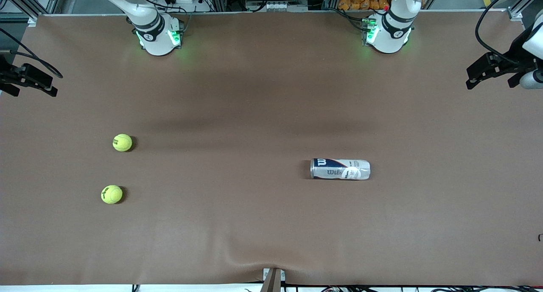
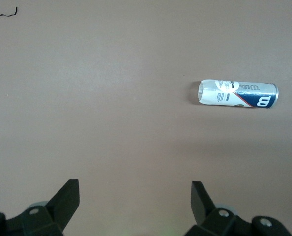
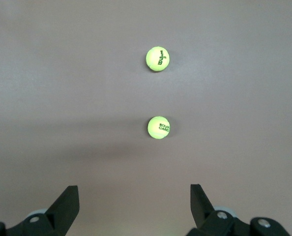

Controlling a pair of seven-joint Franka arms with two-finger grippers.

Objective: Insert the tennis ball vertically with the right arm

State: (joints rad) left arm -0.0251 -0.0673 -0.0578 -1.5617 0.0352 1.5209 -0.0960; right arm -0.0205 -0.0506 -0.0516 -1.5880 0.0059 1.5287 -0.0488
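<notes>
Two yellow-green tennis balls lie on the brown table toward the right arm's end: one (image 1: pixel 122 142) (image 3: pixel 159 128), and a second (image 1: pixel 111 194) (image 3: pixel 158 59) nearer the front camera. A white and blue ball can (image 1: pixel 340 169) (image 2: pixel 238 93) lies on its side toward the left arm's end, its clear end pointing to that end. My right gripper (image 3: pixel 134 194) hangs open and empty high over the table, short of the balls. My left gripper (image 2: pixel 135 189) also hangs open and empty high above the table, apart from the can. Both grippers show in the front view.
The two arm bases (image 1: pixel 159 35) (image 1: pixel 388 33) stand along the table's back edge. My black grippers with cables jut in at both table ends (image 1: pixel 27 77) (image 1: pixel 494 69). A small bracket (image 1: pixel 272 279) sits at the front edge, where the brown cover wrinkles.
</notes>
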